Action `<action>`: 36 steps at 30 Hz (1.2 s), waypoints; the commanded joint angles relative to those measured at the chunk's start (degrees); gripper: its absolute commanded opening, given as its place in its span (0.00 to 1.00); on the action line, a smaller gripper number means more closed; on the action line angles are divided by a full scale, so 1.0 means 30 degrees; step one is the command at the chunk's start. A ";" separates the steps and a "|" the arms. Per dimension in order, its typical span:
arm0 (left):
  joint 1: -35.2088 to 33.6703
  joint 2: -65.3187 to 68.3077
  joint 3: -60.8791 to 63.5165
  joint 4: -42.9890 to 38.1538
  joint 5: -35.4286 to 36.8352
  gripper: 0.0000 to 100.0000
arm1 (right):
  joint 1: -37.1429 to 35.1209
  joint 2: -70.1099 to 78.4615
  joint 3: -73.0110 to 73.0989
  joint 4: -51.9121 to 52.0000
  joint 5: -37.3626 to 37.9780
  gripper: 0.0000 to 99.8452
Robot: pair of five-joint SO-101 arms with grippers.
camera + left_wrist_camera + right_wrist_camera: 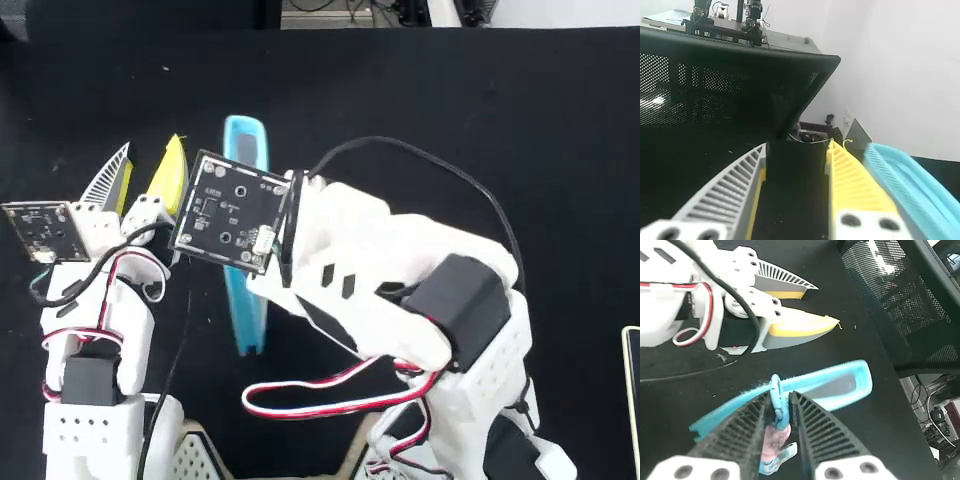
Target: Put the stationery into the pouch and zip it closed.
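A long, narrow light-blue pouch point(245, 150) is held up above the black table, partly under the right arm. In the right wrist view my right gripper point(780, 396) is shut on the pouch's blue zipper pull point(775, 382), with the pouch point(840, 385) stretching away beyond it. A pinkish item point(772, 440) sits under the fingers; what it is I cannot tell. My left gripper point(150, 150), one finger grey and one yellow, rests just left of the pouch's far end. It stands open with nothing between its fingers point(797, 145). The pouch edge point(900, 175) runs beside the yellow finger point(855, 185).
A black mesh panel point(715, 95) stands beyond the table's far side. A flat pale-rimmed object point(632, 370) lies at the table's right edge. Red, white and black cables point(320, 395) hang by the arm bases. The table's far right corner is bare black cloth point(520, 130).
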 commanded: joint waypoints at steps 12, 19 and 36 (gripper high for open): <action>-0.0923 -0.4835 -0.6081 1.3304 -0.2784 0.20 | -0.0234 0.0015 0.1421 -0.0938 0.0029 0.01; 0.0513 -0.7648 -0.7399 1.5883 -0.4630 0.20 | -0.0234 0.0015 0.2359 -0.2374 0.0000 0.01; 0.9568 -0.5040 -1.1326 2.1714 -0.4454 0.25 | -0.0234 0.0015 0.2388 -0.2227 0.0000 0.01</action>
